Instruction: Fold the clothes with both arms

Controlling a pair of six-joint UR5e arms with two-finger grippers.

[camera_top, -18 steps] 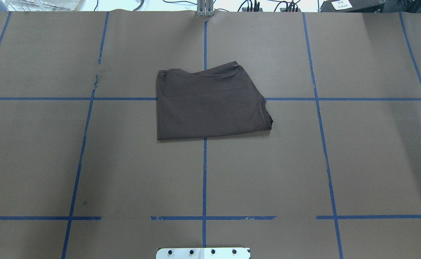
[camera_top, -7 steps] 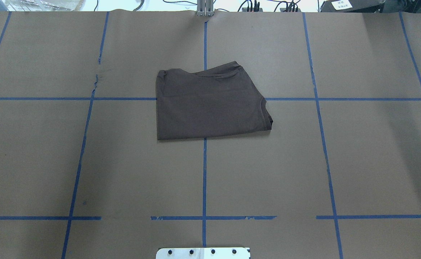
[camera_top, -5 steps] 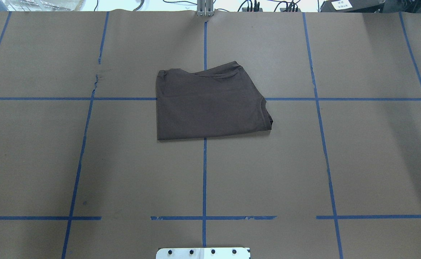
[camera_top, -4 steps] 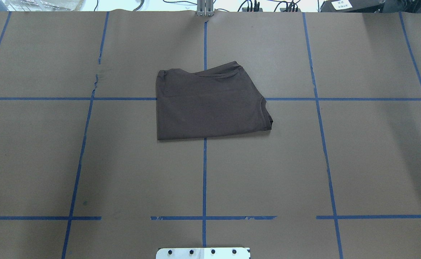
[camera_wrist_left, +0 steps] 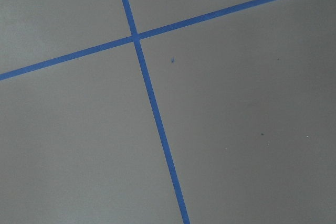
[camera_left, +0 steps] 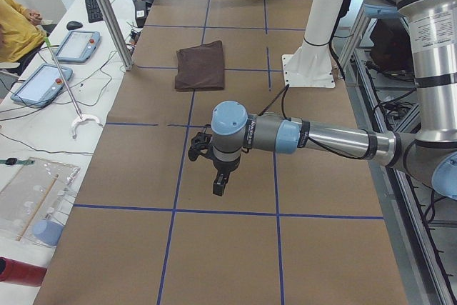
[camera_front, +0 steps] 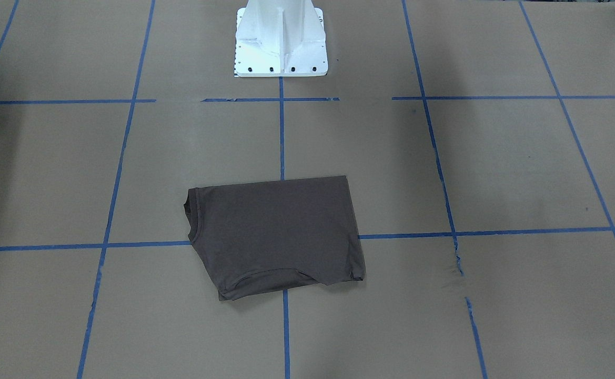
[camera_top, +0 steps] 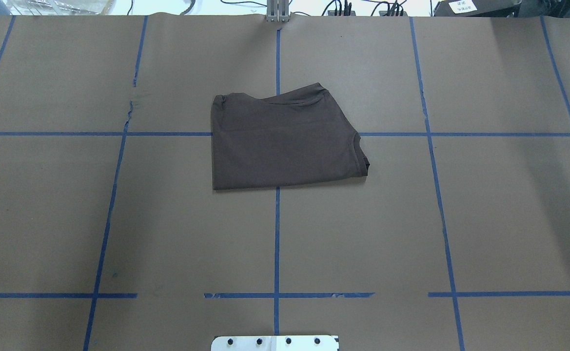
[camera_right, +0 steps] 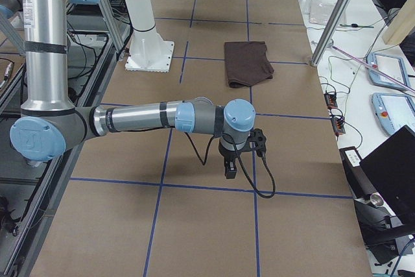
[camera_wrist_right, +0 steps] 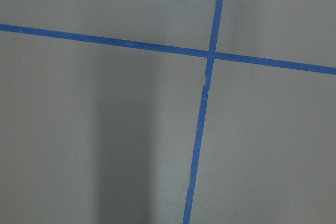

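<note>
The dark brown T-shirt (camera_top: 285, 141) lies folded into a flat, roughly square packet at the middle of the paper-covered table (camera_top: 509, 219). In the overhead view its ribbed collar (camera_top: 361, 156) sits at 3 o'clock. Only the side views show the arms. The left gripper (camera_left: 220, 185) and right gripper (camera_right: 231, 168) hang over paper, well apart from the shirt; I cannot tell whether their fingers are spread or pressed together. Paper crossed by blue tape lines (camera_top: 277, 239) stretches wide round the shirt on every side.

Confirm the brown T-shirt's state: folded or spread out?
Folded. The T-shirt lies as a compact, roughly rectangular stack on the table, collar at one side edge, a layered hem along another, no sleeves spread out.
</note>
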